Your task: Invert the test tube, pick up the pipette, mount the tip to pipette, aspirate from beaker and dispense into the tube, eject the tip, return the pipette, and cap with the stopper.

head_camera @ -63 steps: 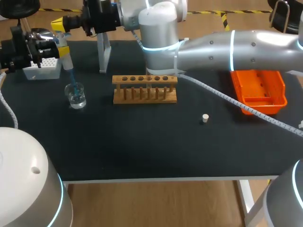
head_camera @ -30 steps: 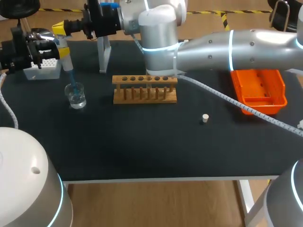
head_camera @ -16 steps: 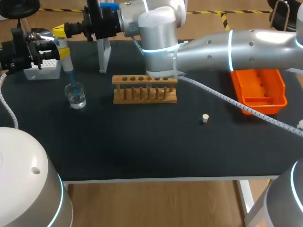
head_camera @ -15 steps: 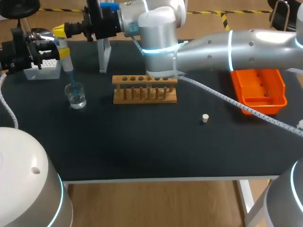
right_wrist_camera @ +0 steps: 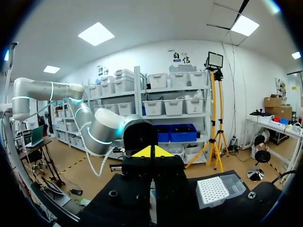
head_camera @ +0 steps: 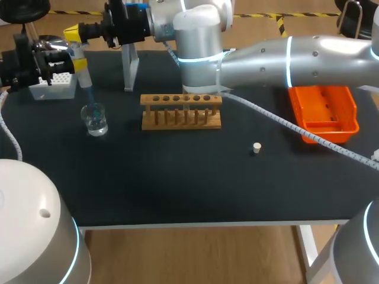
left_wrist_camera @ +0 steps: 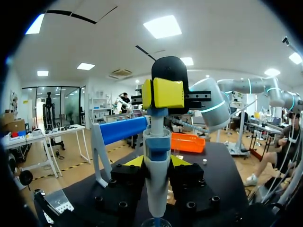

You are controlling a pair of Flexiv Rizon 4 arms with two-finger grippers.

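Note:
My left gripper [head_camera: 72, 64] is shut on the white pipette [head_camera: 83, 76], holding it upright at the table's far left. Its blue tip dips into the glass beaker [head_camera: 95, 120]. In the left wrist view the pipette [left_wrist_camera: 156, 182] stands between the yellow fingertips [left_wrist_camera: 134, 161], over the beaker's rim [left_wrist_camera: 156, 222]. My right arm reaches across, and its shut gripper [head_camera: 72, 29] sits just over the pipette's plunger top; its yellow tips [left_wrist_camera: 163, 92] show there too. In the right wrist view my right gripper [right_wrist_camera: 151, 152] has its tips together. The white stopper [head_camera: 256, 148] lies on the mat.
A wooden tube rack [head_camera: 180, 110] stands mid-table. A white tip box [head_camera: 54, 83] sits behind the beaker and shows in the right wrist view as well [right_wrist_camera: 216, 190]. The pipette stand [head_camera: 129, 70] rises behind the rack. An orange tray [head_camera: 324, 112] lies at the right.
My right gripper pressed down slightly on the pipette's top, then rose a little to where it is now. My left gripper, the pipette and the beaker have stayed put.

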